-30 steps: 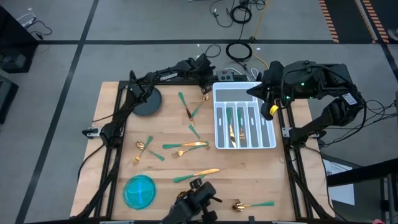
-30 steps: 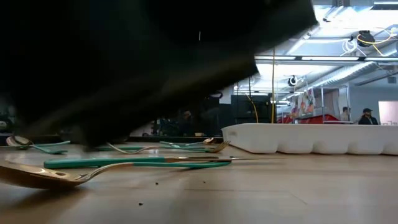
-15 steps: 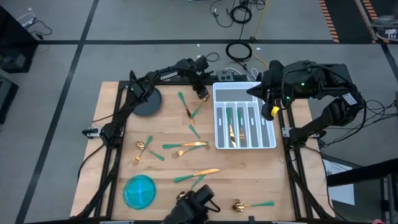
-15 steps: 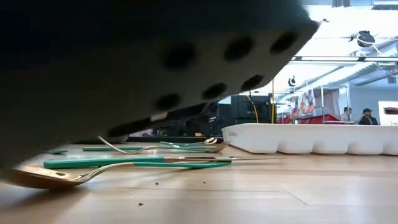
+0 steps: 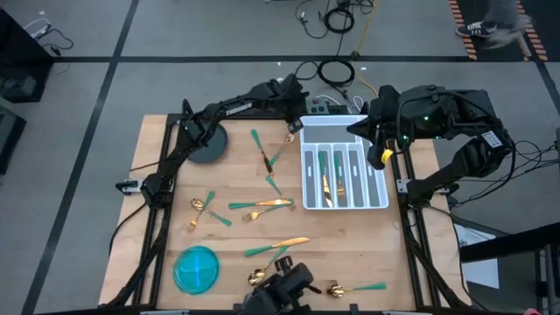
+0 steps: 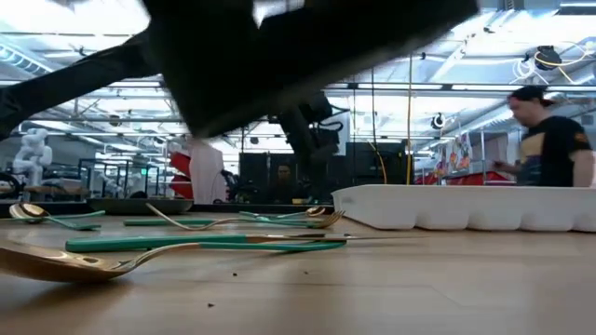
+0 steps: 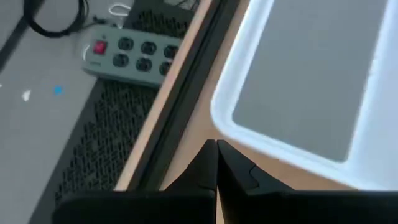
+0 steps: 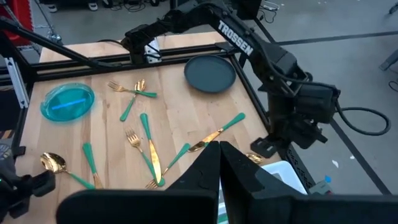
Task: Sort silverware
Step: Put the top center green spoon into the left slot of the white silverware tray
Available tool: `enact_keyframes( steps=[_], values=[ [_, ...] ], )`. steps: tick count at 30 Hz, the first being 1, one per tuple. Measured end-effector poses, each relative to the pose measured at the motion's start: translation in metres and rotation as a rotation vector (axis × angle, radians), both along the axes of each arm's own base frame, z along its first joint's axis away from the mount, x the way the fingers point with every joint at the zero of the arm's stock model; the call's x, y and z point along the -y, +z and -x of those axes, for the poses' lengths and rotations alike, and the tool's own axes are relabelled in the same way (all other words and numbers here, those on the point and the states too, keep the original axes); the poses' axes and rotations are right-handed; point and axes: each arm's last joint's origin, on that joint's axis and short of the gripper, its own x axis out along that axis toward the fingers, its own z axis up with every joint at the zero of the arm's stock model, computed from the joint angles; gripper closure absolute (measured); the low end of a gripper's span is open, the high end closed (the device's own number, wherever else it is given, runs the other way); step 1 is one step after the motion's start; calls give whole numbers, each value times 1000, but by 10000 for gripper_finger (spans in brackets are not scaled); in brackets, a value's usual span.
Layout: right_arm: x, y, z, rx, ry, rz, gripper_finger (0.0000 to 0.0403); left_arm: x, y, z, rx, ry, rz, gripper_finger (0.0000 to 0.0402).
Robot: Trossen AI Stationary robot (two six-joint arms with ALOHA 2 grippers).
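Left gripper (image 5: 293, 94), fingers shut on nothing, at the counter (image 5: 236, 227) far edge beside the white tray (image 5: 343, 203)'s far-left corner; nearest silverware (image 5: 267, 157) lies just nearward, handles mostly running near-to-far. Right gripper (image 8: 219, 163), fingers pressed together and empty, hangs off the tray's right, farther away. Near-edge pieces partly hidden by another robot arm.

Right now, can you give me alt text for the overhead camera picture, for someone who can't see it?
Gold-and-teal silverware lies scattered across a wooden table, with a few pieces already in a white tray. The left gripper is shut near the tray's far corner; the right gripper waits, shut, at the tray's far edge. A blue bowl and a dark plate sit on the left.
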Motion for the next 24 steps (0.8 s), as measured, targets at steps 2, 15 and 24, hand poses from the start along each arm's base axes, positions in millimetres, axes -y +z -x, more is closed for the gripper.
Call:
enact_keyframes(
  steps=[2,15,24],
  values=[
    [0,0,0,-4,0,0,403,-1,-11,2,-33,6,45,401],
    [0,-1,0,-15,14,21,403,-18,-39,36,-9,-48,496,401],
    [0,-1,0,-15,14,21,403,-1,-37,27,71,-183,632,401]
  ],
)
